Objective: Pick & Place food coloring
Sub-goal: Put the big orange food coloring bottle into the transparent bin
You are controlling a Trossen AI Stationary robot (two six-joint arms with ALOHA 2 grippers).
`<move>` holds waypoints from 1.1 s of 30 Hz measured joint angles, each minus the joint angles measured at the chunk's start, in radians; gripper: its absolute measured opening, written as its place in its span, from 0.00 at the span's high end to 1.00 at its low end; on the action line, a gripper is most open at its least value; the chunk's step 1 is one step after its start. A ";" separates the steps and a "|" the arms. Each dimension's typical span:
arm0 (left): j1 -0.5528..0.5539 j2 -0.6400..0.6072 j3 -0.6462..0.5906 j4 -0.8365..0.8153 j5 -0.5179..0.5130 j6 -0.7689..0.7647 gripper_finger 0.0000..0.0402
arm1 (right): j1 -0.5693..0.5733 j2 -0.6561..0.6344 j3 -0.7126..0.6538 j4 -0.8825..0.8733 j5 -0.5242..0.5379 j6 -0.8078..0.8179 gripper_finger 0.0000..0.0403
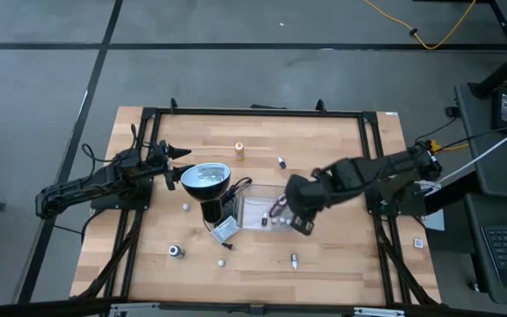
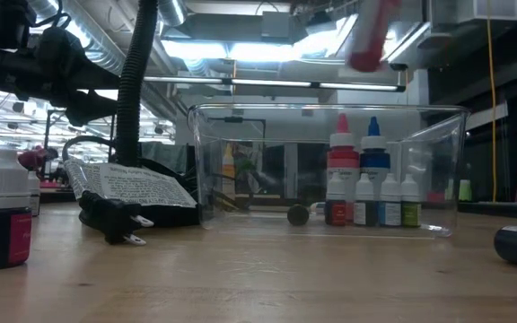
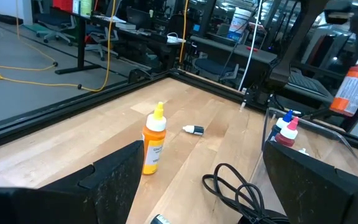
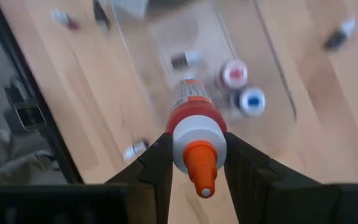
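My right gripper (image 4: 194, 142) hovers over the clear tray (image 1: 252, 195), shut on a food coloring bottle (image 4: 191, 102) with a red-orange body, white cap and orange tip. This bottle shows blurred high in the low view (image 2: 371, 36). Red-capped (image 2: 341, 148) and blue-capped (image 2: 373, 148) bottles and a row of tiny ones (image 2: 375, 202) stand on the tray's floor. An orange bottle (image 1: 238, 151) stands on the far table. Several tiny bottles lie scattered, such as one (image 1: 282, 161). My left gripper (image 1: 179, 154) waits open at the left, beside the lamp. My right gripper pinches the bottle between its two fingers (image 4: 156, 165) at the white cap (image 4: 194, 132), just below the orange tip. The fingers come from above, pointing down. The bottle hangs below them, body downward, lifted clear above the tray (image 4: 166, 37).
A black lamp with a round silvery head (image 1: 205, 176) stands left of the tray, with its cord and plug (image 2: 115, 220) nearby. A dark bottle with a white cap (image 2: 3, 215) stands close in the low view. Black frame rails (image 1: 253, 112) border the table.
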 joint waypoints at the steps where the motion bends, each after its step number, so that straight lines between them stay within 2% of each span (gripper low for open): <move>1: 0.000 0.000 0.000 0.000 0.000 0.000 0.20 | -0.018 0.007 0.002 0.026 0.000 -0.025 0.70; 6: 0.000 0.000 0.000 0.000 0.000 0.000 0.20 | -0.084 0.059 0.034 0.081 -0.003 -0.145 0.70; 17: 0.000 0.000 0.000 0.000 0.000 0.000 0.20 | -0.203 0.254 0.128 0.068 -0.039 -0.375 0.70; 25: 0.000 0.000 0.000 0.000 0.000 0.000 0.20 | -0.223 0.315 0.121 0.076 -0.046 -0.414 0.70; 33: 0.000 0.000 0.000 0.001 0.000 0.000 0.20 | -0.211 0.281 -0.002 0.156 -0.049 -0.408 0.70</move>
